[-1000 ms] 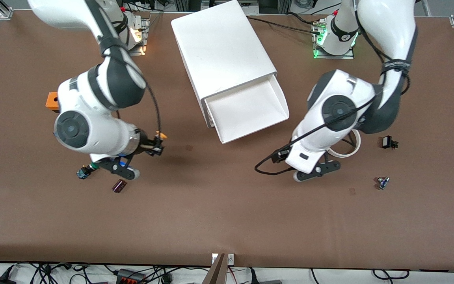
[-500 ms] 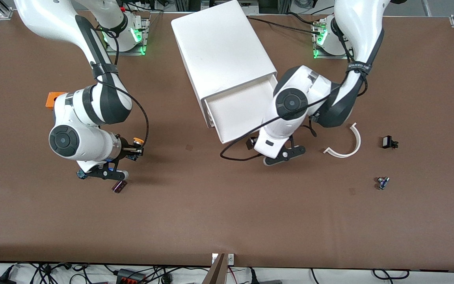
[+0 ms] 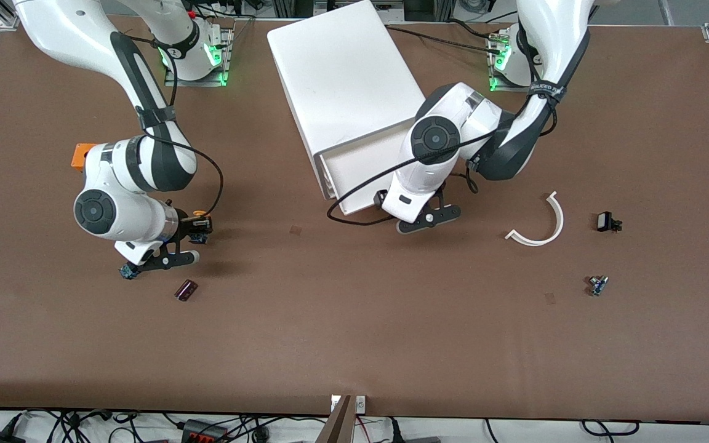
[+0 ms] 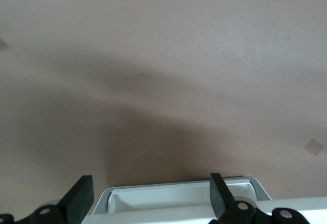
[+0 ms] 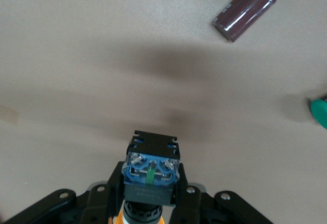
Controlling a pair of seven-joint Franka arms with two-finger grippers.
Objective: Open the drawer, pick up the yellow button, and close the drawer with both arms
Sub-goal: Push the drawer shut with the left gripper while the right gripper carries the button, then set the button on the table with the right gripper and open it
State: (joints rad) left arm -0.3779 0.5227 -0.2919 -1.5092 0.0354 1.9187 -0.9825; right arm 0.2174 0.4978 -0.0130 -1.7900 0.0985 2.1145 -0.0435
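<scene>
The closing step is in hand: the left gripper (image 3: 426,216), its fingers (image 4: 219,196) spread wide, is sitting at the front edge of the drawer (image 3: 354,169), which is standing only partly out of the white cabinet (image 3: 345,74). The right gripper (image 3: 197,229) is hanging over the worktop (image 3: 354,332) toward the right arm's end, clamping the button (image 5: 150,175) by its black body, above a dark maroon cylinder (image 3: 186,290). Next, I judge, the left arm needs a straight push along the drawer's runners until the front sits flush.
</scene>
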